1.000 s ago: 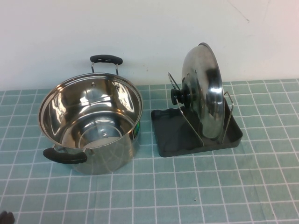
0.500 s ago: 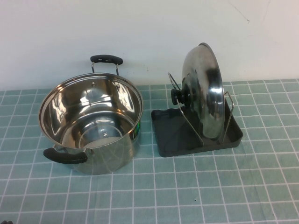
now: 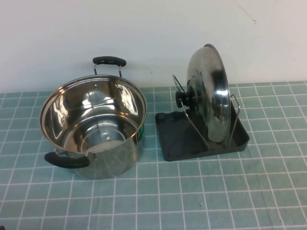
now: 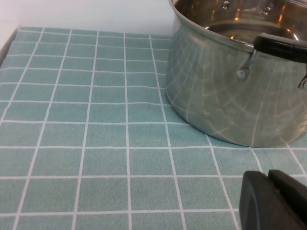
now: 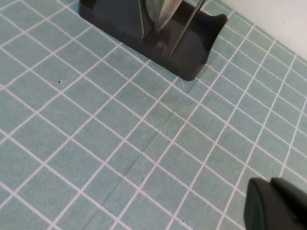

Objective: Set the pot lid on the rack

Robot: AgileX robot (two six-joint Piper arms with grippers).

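The pot lid (image 3: 211,91) stands on edge in the rack (image 3: 175,141), held between the wire uprights (image 3: 192,122), with its black knob (image 3: 183,98) facing the pot. In the right wrist view the rack (image 5: 139,26) and the lid's lower edge (image 5: 160,12) show far ahead. My right gripper (image 5: 271,184) is shut and empty, high over the cloth and well clear of the rack. My left gripper (image 4: 268,178) is shut and empty, near the cloth beside the pot (image 4: 225,91). Neither gripper shows in the high view.
The deep steel pot (image 3: 93,124) with two black handles stands open to the left of the rack. A green checked cloth (image 3: 153,201) covers the table. A white wall (image 3: 153,33) runs along the back.
The dark tip of my left gripper at the lower left corner of the high view has slid out of the picture. The lid, rack and pot have not moved.
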